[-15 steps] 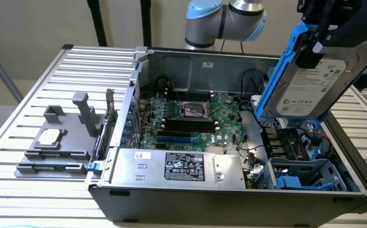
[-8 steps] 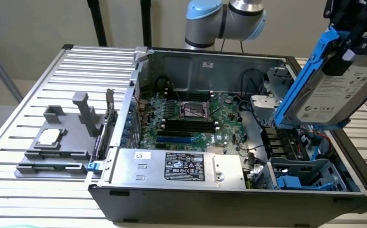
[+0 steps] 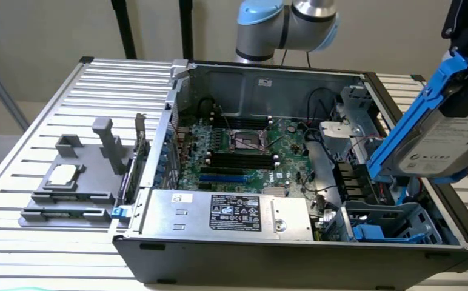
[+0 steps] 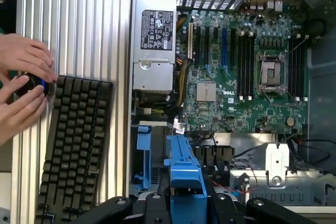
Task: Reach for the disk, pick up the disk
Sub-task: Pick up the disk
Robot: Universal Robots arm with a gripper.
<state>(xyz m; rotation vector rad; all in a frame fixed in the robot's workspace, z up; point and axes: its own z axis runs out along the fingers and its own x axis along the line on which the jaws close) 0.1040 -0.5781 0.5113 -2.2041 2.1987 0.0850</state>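
Surface: ribbed metal table (image 3: 48, 109), open PC case (image 3: 242, 254) on it.
Disk (image 3: 444, 142): lifted above case's drive bay, tilted.
Gripper (image 4: 186, 203): jaws clamped on disk's blue bracket.
Progress: reach + pick look done.

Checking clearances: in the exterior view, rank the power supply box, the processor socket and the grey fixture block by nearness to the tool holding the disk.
1. Grey metal power supply box, front of case.
2. Square silver processor socket, mid-board; close to the first.
3. Grey plastic fixture block, outside the case, exterior view's left.
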